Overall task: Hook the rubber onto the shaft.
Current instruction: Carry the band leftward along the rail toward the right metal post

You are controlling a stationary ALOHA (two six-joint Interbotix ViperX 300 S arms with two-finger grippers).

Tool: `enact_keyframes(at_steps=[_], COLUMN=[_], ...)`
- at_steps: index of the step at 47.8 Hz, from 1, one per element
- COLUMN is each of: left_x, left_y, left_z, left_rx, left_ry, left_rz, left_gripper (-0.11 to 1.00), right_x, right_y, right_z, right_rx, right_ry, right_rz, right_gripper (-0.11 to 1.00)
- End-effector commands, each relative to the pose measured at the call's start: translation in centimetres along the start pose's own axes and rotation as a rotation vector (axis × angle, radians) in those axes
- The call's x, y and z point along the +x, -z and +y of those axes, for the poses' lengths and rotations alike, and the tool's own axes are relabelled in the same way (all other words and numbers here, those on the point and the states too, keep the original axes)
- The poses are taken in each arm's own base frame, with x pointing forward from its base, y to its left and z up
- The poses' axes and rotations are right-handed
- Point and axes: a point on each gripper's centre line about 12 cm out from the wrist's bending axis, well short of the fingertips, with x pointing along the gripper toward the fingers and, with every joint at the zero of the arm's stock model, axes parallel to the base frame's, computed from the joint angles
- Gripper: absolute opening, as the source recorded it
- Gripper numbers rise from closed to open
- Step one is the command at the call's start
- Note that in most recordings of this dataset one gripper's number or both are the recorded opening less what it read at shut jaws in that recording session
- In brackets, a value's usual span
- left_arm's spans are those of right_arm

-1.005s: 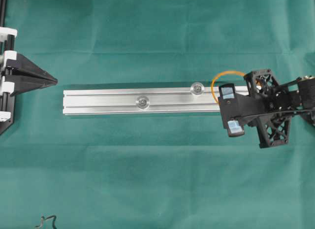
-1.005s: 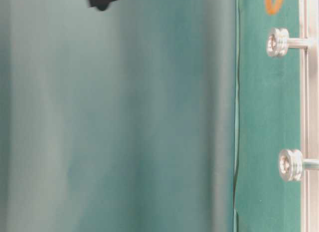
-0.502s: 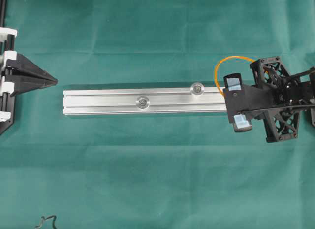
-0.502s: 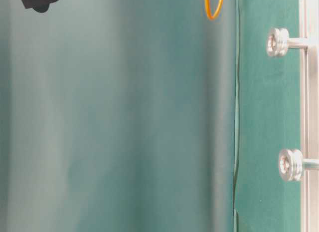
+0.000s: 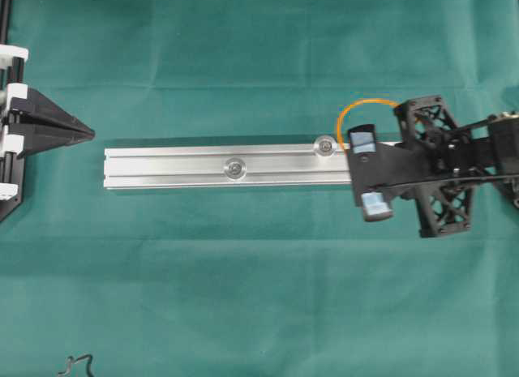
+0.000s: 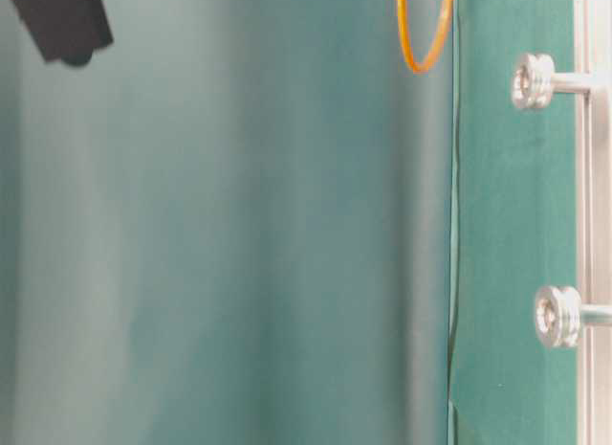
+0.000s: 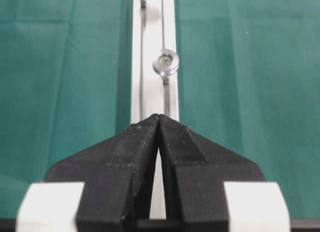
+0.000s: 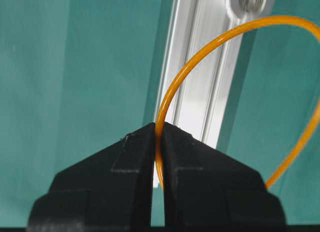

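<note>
Your right hand [image 8: 157, 142] is pinching the orange rubber band [image 8: 200, 57], its loop arching up over the silver rail [image 5: 227, 167] near the right end. In the overhead view the loop curves just beside the nearer shaft [image 5: 326, 146]. Your left hand [image 7: 158, 119], fingers pressed together, sits off the rail's left end above the green tabletop [image 5: 243, 296].

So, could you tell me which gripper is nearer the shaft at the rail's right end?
Right. The right gripper, holding the rubber band, sits just beside that shaft; the left gripper waits beyond the rail's far end.
</note>
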Motion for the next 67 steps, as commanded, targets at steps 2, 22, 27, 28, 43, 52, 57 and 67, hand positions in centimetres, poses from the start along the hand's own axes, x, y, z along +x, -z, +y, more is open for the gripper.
enact_keyframes(at_steps=[2, 22, 27, 28, 43, 52, 57, 67], left_x=[-0.3, -0.3, -0.3, -0.3, -0.3, -0.3, -0.3, -0.3], left_y=[-1.2, -1.3, -1.3, -1.3, -1.3, -1.3, -1.3, -1.3], left_z=[0.1, 0.1, 0.1, 0.1, 0.1, 0.1, 0.1, 0.1], left_rx=[0.002, 0.003, 0.002, 0.003, 0.003, 0.002, 0.003, 0.003], left_ry=[-0.003, -0.003, -0.005, -0.003, -0.003, -0.005, -0.003, -0.003], left_rz=[-0.034, -0.038, -0.038, -0.038, -0.038, -0.038, -0.038, -0.038], left_gripper=[0.0, 0.0, 0.0, 0.0, 0.0, 0.0, 0.0, 0.0], right_x=[-0.8, 0.0, 0.1, 0.1, 0.1, 0.4, 0.9, 2.1], right_y=[-1.9, -6.3, -6.3, -6.3, -6.3, -6.0, -6.0, -5.7], right_z=[0.1, 0.5, 0.5, 0.5, 0.4, 0.4, 0.5, 0.7], right_rx=[0.003, -0.001, 0.0, 0.0, 0.001, 0.002, 0.005, 0.005], right_ry=[-0.003, -0.005, -0.004, -0.004, -0.003, -0.003, -0.004, -0.012], right_rz=[-0.052, -0.072, -0.068, -0.067, -0.067, -0.061, -0.062, -0.068], right_gripper=[0.06, 0.06, 0.06, 0.06, 0.06, 0.06, 0.06, 0.06])
